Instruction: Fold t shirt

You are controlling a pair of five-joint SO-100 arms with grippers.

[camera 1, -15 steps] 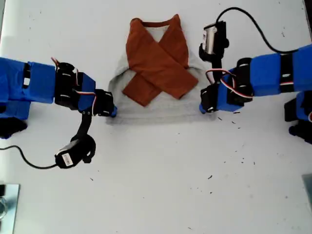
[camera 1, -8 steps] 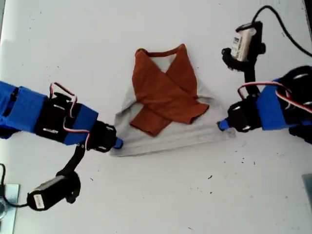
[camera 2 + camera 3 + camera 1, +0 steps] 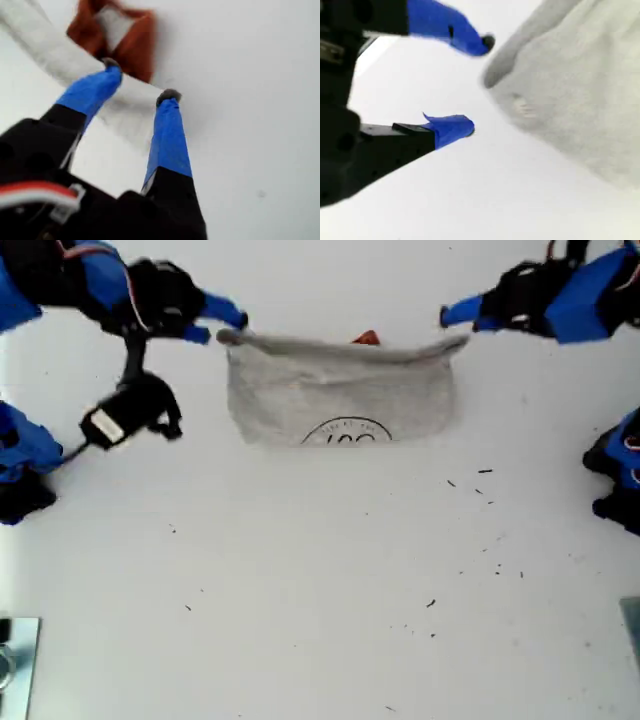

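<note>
Shirt is lying folded at the top of the exterior view, grey side up, print edge showing. My first gripper is spreading its fingers over the fabric edge. My second gripper is sitting spread just beside the shirt corner.

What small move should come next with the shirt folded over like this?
Probably lift my first gripper straight up and away. Its jaws stand open but straddle the folded edge of the t shirt, so dragging sideways could undo the fold. My second gripper is open and clear.
</note>
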